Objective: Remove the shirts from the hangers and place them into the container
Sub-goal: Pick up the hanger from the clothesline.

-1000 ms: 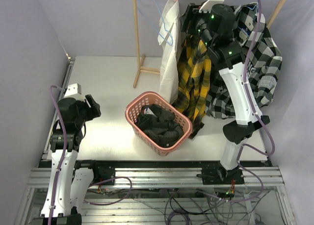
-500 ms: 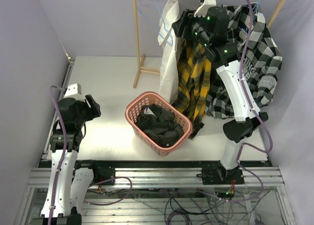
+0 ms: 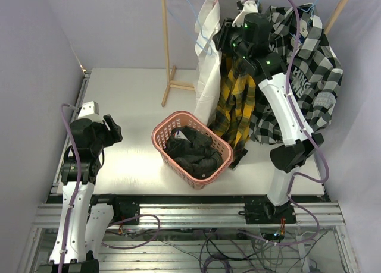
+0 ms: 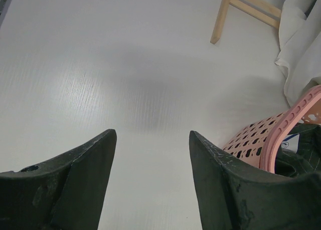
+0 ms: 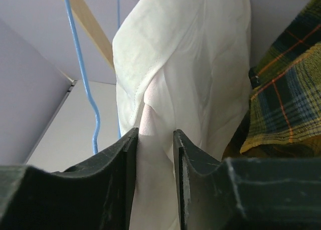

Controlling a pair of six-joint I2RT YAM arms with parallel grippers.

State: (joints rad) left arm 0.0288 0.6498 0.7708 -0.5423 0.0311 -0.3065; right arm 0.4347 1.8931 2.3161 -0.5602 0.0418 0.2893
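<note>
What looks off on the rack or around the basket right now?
The white shirt hangs bunched and lopsided, with a light blue hanger showing bare on its left. The yellow plaid shirt appears to trail onto the table beside the pink basket. Nothing spilled.

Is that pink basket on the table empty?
No, a dark shirt lies bundled inside the pink basket.

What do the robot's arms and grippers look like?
Both the left arm and right arm have white links, black joints, purple cables. Green lights glow on the right one. The left gripper and right gripper have dark, scuffed, wedge-shaped fingers.
</note>
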